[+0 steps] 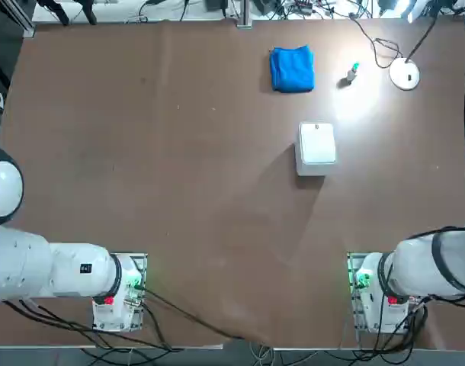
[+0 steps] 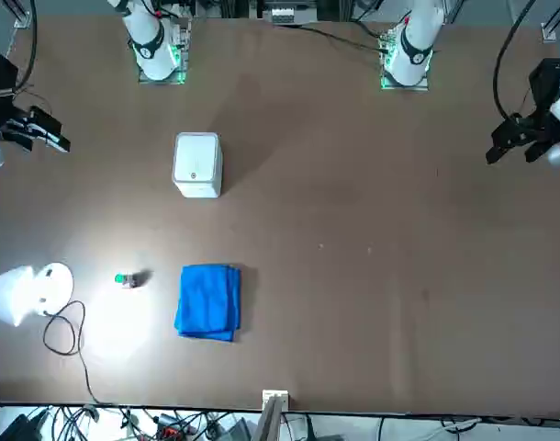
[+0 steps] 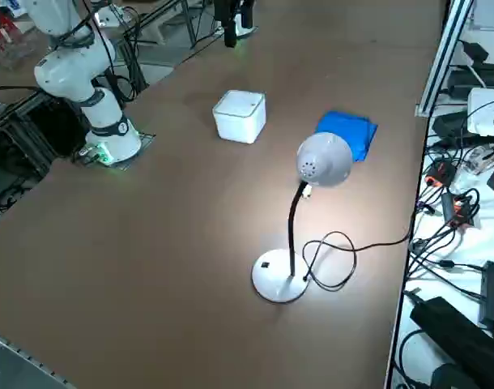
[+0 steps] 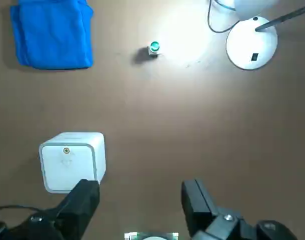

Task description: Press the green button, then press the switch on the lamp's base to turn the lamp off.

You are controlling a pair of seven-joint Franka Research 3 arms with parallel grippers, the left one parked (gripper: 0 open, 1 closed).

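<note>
Right wrist view: right gripper (image 4: 141,194) hovering right of white box (image 4: 72,162), jaws standing wide open, holding nothing. Beyond box: green button (image 4: 154,48) standing upright, lit lamp's base (image 4: 241,46) showing switch (image 4: 254,57), blue cloth (image 4: 52,34) lying.

Scanning round the room now, and no, I can't read a single thing out here: not one word, label, brand, number or sign from where I'm standing!

Button (image 1: 352,72) between cloth (image 1: 292,69) and lamp (image 1: 404,73)
</note>
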